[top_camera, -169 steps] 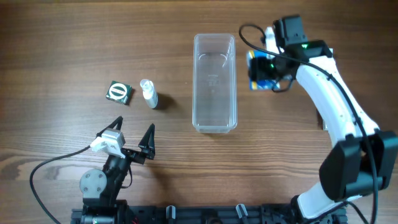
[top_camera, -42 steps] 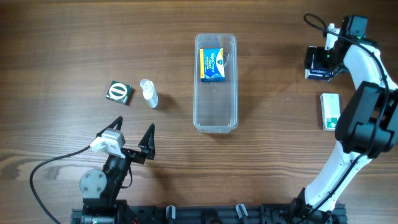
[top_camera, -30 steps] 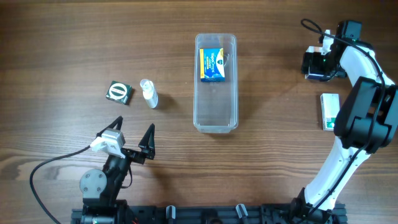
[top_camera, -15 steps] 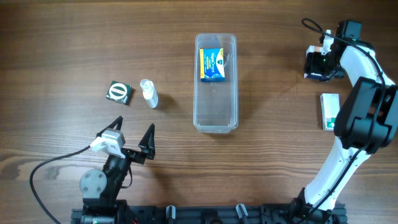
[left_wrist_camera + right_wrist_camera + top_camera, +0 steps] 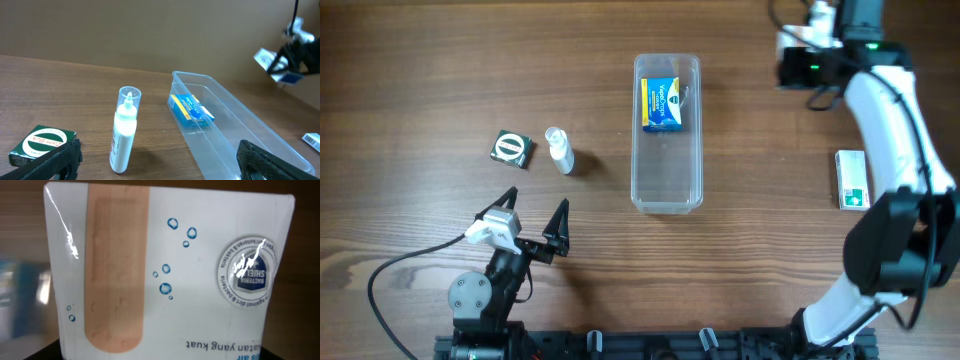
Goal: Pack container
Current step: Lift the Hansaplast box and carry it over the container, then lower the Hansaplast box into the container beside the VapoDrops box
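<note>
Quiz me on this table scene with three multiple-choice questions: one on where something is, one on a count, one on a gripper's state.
1. Where is the blue box relative to the container? A inside, far end; B outside, left; C outside, right.
2. How many things lie in the container? A none; B one; C three.
3. The left gripper is: A open, empty; B shut on something; C out of view.
Answers: A, the overhead view shows it within the walls; B, only the blue box is inside; A, its fingers are spread with nothing between.
</note>
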`<state>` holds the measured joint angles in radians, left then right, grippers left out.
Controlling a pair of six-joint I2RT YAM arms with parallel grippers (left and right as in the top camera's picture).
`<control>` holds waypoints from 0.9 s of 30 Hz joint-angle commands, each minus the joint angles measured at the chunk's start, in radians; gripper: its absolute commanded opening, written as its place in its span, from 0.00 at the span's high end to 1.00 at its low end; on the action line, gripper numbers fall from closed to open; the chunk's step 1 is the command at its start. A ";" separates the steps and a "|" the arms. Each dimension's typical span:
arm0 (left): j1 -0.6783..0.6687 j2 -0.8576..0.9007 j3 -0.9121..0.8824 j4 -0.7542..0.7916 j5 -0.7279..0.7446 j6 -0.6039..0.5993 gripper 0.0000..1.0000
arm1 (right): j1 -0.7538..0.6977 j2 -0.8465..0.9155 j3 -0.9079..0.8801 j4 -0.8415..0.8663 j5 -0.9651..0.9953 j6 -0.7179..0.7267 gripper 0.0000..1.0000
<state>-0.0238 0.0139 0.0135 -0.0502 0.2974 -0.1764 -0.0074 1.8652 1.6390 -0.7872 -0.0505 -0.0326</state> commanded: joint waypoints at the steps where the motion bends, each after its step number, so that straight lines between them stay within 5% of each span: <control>1: 0.007 -0.006 -0.008 0.002 -0.003 0.016 0.00 | 0.147 -0.079 0.017 -0.028 -0.037 0.122 0.24; 12: 0.007 -0.006 -0.008 0.002 -0.003 0.016 0.00 | 0.436 -0.041 0.011 0.011 0.084 0.350 0.24; 27: 0.007 -0.006 -0.008 0.002 -0.003 0.016 0.00 | 0.471 0.155 0.005 0.161 0.117 0.456 0.22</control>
<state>-0.0238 0.0139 0.0135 -0.0505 0.2974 -0.1764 0.4603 2.0003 1.6386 -0.6479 0.0490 0.3874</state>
